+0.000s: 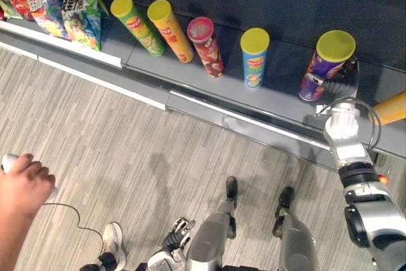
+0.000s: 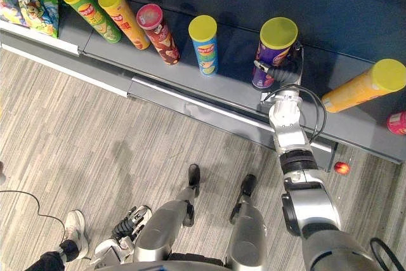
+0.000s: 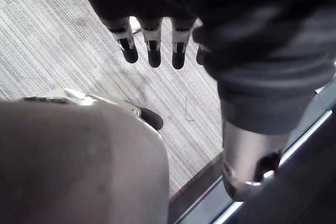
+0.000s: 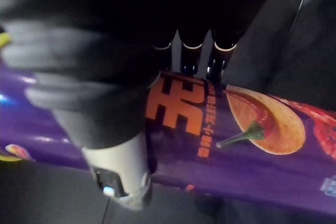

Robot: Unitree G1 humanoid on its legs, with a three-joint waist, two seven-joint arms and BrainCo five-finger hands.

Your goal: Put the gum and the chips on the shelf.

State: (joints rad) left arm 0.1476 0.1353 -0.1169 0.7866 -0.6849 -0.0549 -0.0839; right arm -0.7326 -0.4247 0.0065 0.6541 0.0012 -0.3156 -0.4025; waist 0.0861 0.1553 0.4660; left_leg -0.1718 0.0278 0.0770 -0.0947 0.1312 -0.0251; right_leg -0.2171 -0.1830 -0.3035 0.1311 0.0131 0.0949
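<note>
Purple chips can [image 2: 271, 52] upright on shelf [image 2: 222, 88], right robot hand [image 4: 105, 72] curled round it, unreleased; gum not identifiable.

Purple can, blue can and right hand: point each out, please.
purple can [image 2: 269, 52], right eye view, side below the yellow lid.
blue can [image 2: 206, 55], right eye view, label on its side.
right hand [image 4: 118, 163], right wrist view, thumb against the can.

chip cans [image 2: 205, 46]: 6 | snack bags [image 1: 81, 20]: at least 3 | shelf [image 2: 231, 90]: 1
</note>
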